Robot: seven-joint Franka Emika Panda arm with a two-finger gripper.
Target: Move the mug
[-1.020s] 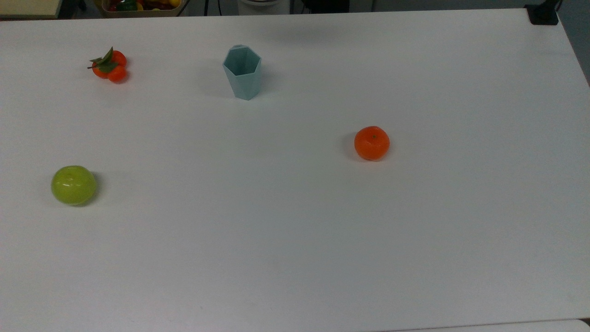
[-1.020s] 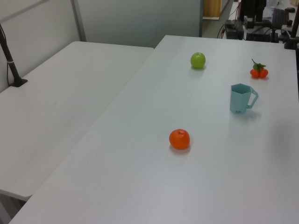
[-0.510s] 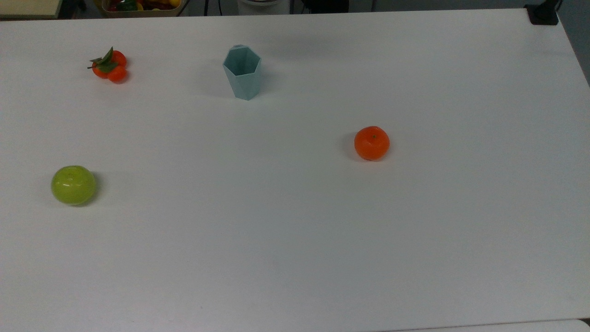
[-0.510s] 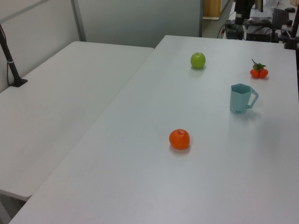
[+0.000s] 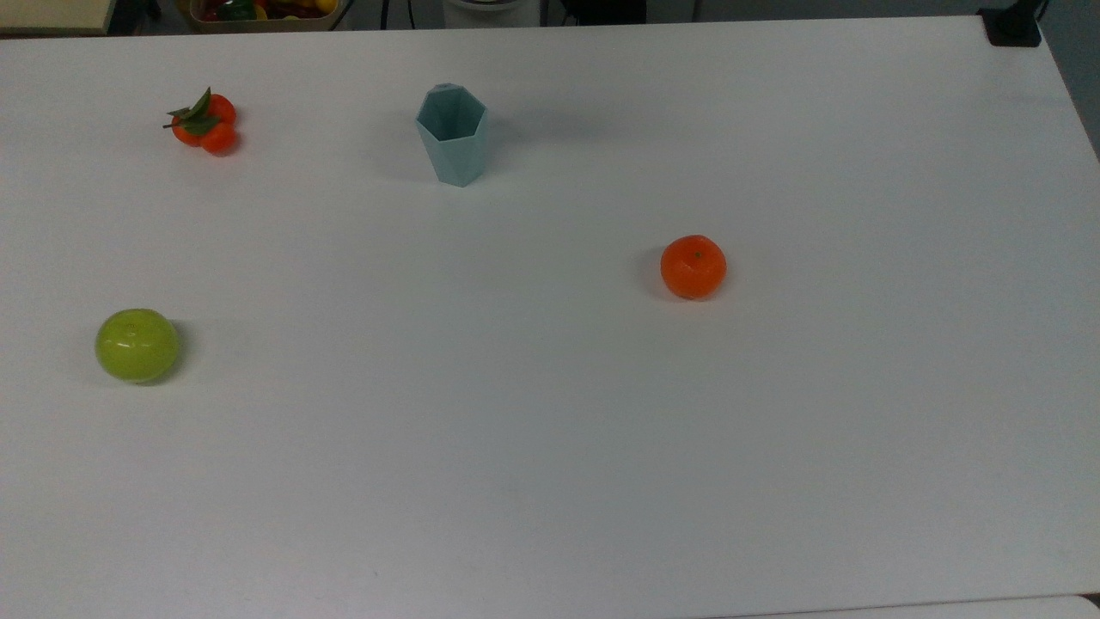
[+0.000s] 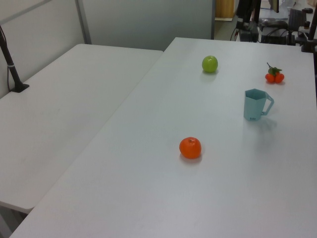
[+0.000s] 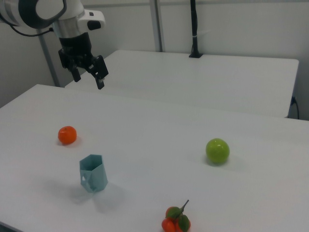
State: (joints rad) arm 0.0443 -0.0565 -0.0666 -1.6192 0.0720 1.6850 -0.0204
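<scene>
Pincer (image 7: 88, 76): I see it high above the table (image 5: 550, 447), fingers spread apart, holding nothing.
Mug (image 7: 93, 179): well below my pincer and nearer the right view's camera, upright on the table, nothing touching it.
Orange (image 7: 67, 135): on the table like the mug, well below the pincer, slightly to the right view's left.
Why: I judge the spread fingers are ready for the descent.

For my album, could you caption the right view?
Open tool hangs above table; teal mug waits among fruit.
</scene>
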